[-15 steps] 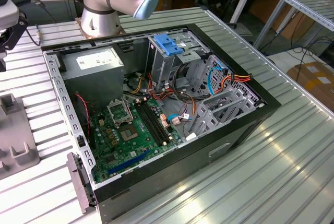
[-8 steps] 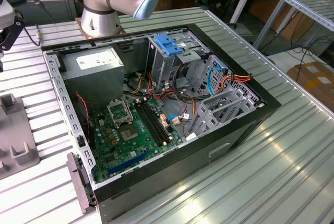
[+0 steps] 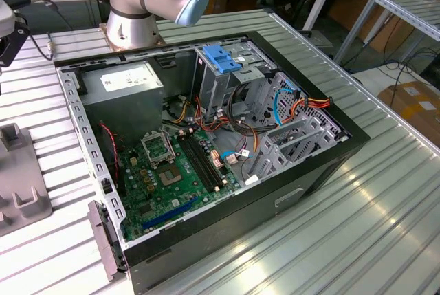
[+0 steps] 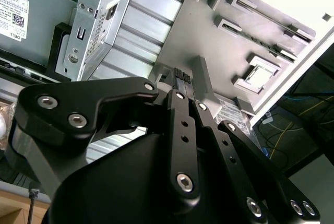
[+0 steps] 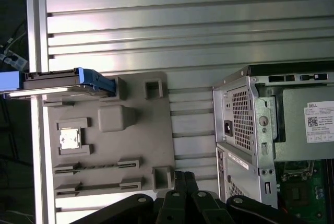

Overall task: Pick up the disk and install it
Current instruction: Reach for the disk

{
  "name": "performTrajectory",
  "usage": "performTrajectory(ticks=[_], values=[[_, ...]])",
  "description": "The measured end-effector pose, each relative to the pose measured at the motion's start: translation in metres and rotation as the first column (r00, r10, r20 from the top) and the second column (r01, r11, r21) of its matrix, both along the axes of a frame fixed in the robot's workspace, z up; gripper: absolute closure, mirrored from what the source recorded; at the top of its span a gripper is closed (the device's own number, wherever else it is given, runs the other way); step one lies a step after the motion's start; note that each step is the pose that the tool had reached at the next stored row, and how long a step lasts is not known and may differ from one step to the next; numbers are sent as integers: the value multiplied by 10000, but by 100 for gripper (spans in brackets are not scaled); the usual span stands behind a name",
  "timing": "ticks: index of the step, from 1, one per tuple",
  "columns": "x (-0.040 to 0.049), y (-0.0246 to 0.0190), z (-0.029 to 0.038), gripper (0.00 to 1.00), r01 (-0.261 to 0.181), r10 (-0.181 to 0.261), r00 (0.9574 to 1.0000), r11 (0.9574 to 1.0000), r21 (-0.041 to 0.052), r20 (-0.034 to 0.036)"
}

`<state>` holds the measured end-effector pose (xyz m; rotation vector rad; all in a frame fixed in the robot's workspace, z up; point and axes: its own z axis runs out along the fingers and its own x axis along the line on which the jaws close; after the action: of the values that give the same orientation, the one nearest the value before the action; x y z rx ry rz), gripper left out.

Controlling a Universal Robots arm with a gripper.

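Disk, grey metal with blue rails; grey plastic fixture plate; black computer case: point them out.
Disk point(image 5: 68, 82): first wrist view, side edge.
Fixture plate point(image 5: 148, 132): first wrist view, bare middle.
Computer case point(image 3: 220, 230): exterior view, side wall.

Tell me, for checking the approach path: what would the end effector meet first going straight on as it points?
The end effector would probably meet the grey fixture tray, near its edge facing the computer case; the disk lies at the tray's opposite side. Depth is unclear.
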<state>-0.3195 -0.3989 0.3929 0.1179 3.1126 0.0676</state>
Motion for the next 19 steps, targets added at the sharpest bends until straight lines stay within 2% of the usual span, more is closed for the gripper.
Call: performTrajectory(ticks=[19], values=[[-53, 0, 0, 90, 0, 0, 10000, 10000, 0, 1]])
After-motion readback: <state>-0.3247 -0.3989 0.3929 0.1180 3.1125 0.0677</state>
